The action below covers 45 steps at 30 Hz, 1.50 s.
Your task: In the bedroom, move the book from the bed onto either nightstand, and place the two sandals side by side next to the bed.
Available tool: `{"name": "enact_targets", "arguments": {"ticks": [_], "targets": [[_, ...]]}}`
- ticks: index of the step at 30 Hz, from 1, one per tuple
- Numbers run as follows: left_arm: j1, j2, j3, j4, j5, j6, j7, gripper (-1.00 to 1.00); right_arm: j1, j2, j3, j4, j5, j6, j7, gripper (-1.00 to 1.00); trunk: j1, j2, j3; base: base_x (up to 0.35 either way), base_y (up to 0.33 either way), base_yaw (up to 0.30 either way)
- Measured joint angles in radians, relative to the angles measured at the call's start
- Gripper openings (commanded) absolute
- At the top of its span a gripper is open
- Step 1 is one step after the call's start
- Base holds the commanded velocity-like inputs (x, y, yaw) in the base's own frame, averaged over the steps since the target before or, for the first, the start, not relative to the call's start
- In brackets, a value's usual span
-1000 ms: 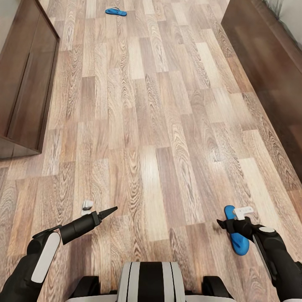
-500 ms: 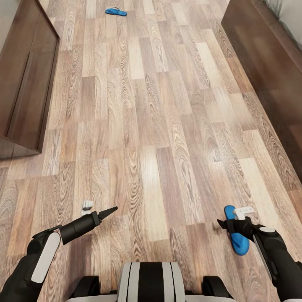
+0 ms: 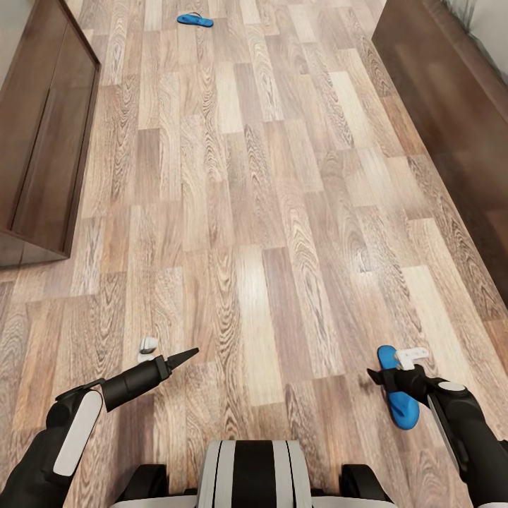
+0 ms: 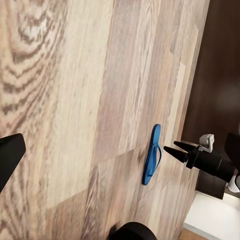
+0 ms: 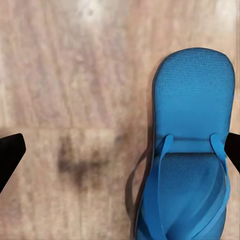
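One blue sandal (image 3: 396, 398) lies flat on the wood floor at the lower right, just under my right gripper (image 3: 391, 365). That gripper is open and holds nothing. In the right wrist view the sandal (image 5: 192, 150) lies beneath the gap, its far side close to one finger while the other finger (image 5: 10, 155) hangs over bare floor. The second blue sandal (image 3: 195, 20) lies far ahead near the top. My left gripper (image 3: 168, 349) hovers open and empty over the floor at the lower left. The left wrist view also shows the near sandal (image 4: 151, 156). The book and nightstands are out of view.
The bed's dark brown frame (image 3: 451, 113) runs along the right side. A tall dark brown cabinet (image 3: 42, 141) stands on the left. Between them the plank floor (image 3: 247, 212) stretches to the far sandal.
The right gripper has sunk very slightly toward the near sandal. Nothing else has moved.
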Motion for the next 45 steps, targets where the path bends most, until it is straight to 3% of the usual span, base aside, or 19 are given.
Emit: {"name": "enact_targets", "arguments": {"ticks": [4, 10, 14, 29, 34, 39, 45], "targets": [[0.000, 0.000, 0.000, 0.000, 0.000, 0.000, 0.000, 1.00, 0.000, -0.002, -0.003, 0.001, -0.001, 0.000, -0.016, 1.00, 0.000, 0.000, 0.000, 0.000, 0.000, 0.000], [0.000, 0.000, 0.000, 0.000, 0.000, 0.000, 0.000, 1.00, 0.000, -0.003, -0.004, 0.003, -0.004, -0.001, -0.111, 1.00, 0.000, 0.000, 0.000, 0.000, 0.000, 0.000], [0.000, 0.000, 0.000, 0.000, 0.000, 0.000, 0.000, 1.00, 0.000, -0.003, -0.004, 0.003, -0.005, -0.007, -0.134, 1.00, 0.000, 0.000, 0.000, 0.000, 0.000, 0.000], [0.000, 0.000, 0.000, 0.000, 0.000, 0.000, 0.000, 1.00, 0.000, -0.004, -0.004, 0.042, -0.006, -0.035, -0.148, 1.00, 0.000, 0.000, 0.000, 0.000, 0.000, 0.000], [0.000, 0.000, -0.001, 0.000, 0.000, 0.000, 0.000, 1.00, 0.000, -0.005, -0.003, 0.104, -0.006, -0.037, -0.148, 1.00, 0.000, 0.000, 0.000, 0.000, 0.000, 0.000], [0.000, 0.000, 0.000, 0.000, 0.000, 0.000, 0.000, 1.00, 0.000, -0.004, -0.003, 0.149, -0.006, -0.094, -0.150, 1.00, 0.000, 0.000, 0.000, 0.000, 0.000, 0.000], [0.000, 0.000, 0.000, 0.000, 0.000, 0.000, 0.000, 1.00, 0.000, -0.005, -0.003, 0.151, -0.006, -0.103, -0.150, 1.00, 0.000, 0.000, 0.000, 0.000, 0.000, 0.000]]}}
